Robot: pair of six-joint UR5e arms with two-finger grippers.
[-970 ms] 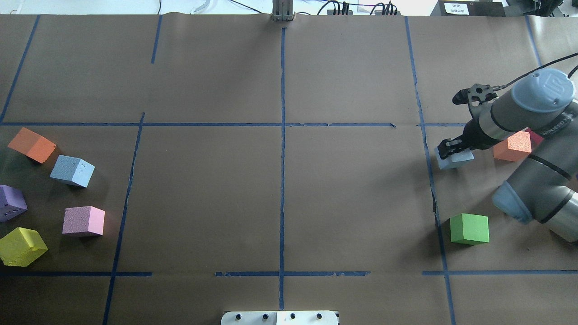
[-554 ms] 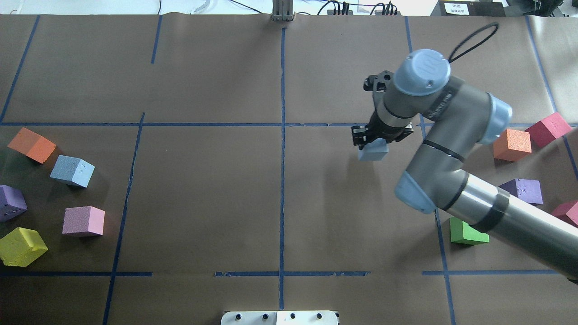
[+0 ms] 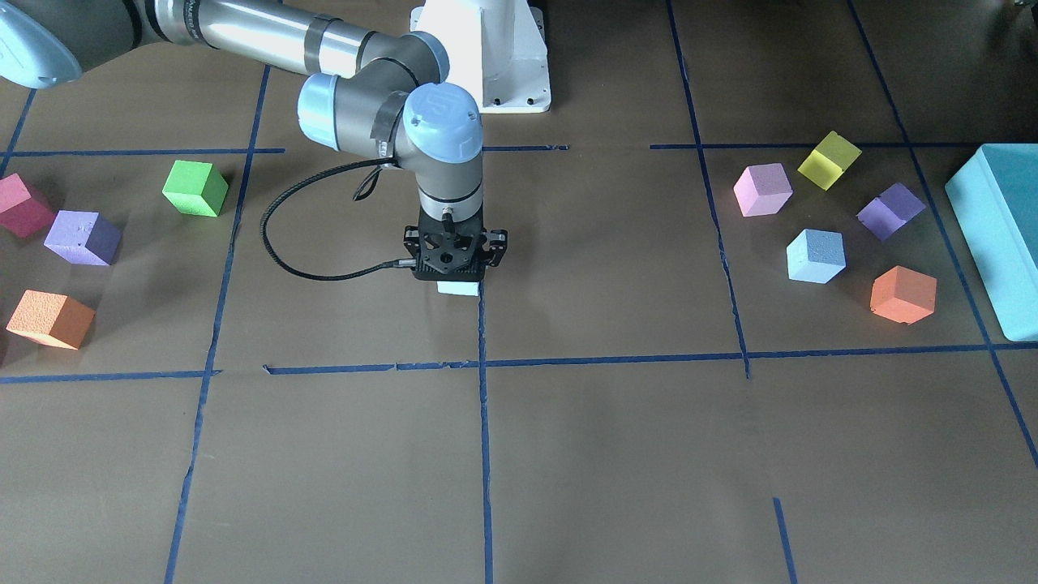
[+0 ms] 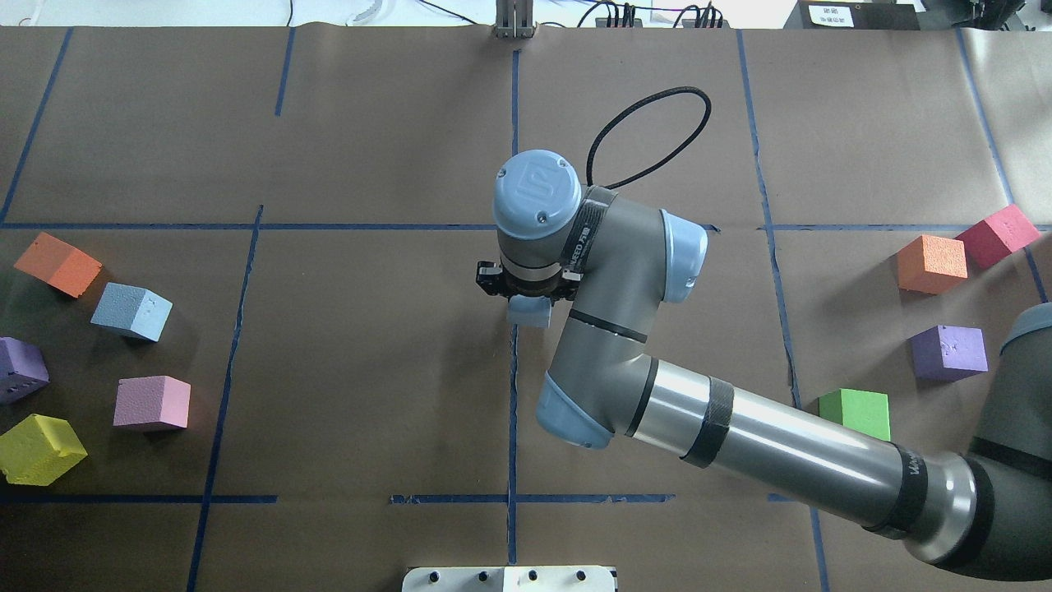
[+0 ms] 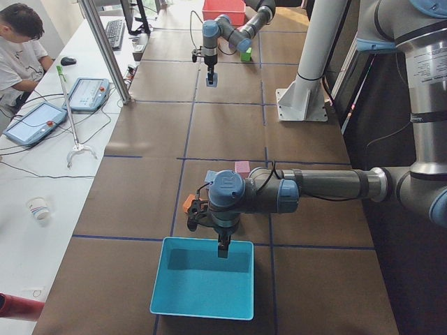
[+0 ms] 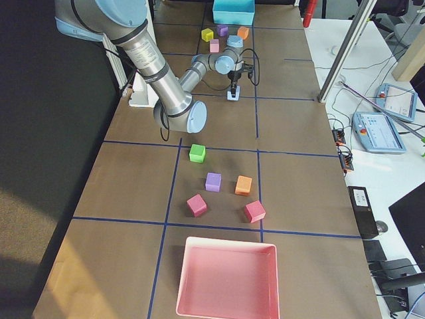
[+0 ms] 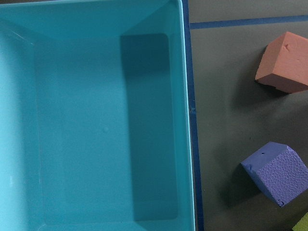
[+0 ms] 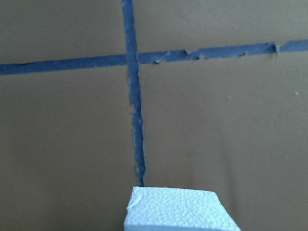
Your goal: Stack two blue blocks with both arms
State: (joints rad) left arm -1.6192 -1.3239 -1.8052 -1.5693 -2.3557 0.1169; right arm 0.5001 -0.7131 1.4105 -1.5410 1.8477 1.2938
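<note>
My right gripper (image 4: 530, 298) points straight down over the centre tape line and is shut on a pale blue block (image 4: 528, 313). That block also shows under the gripper in the front view (image 3: 459, 287) and at the bottom of the right wrist view (image 8: 180, 209), close above the paper. The second blue block (image 4: 131, 311) lies among the cubes at the table's left end, also seen in the front view (image 3: 815, 255). My left gripper (image 5: 222, 248) hangs over the teal box (image 5: 202, 286); I cannot tell whether it is open or shut.
Orange (image 4: 57, 263), purple (image 4: 20, 370), pink (image 4: 152, 403) and yellow (image 4: 39, 448) cubes surround the second blue block. Green (image 4: 855, 415), purple (image 4: 949, 352), orange (image 4: 931, 263) and red (image 4: 996, 234) cubes lie at right. A pink tray (image 6: 226, 279) stands beyond them.
My right arm has carried the blue block from the right-hand cluster leftward to the centre tape line. The cubes on the left have not moved.
</note>
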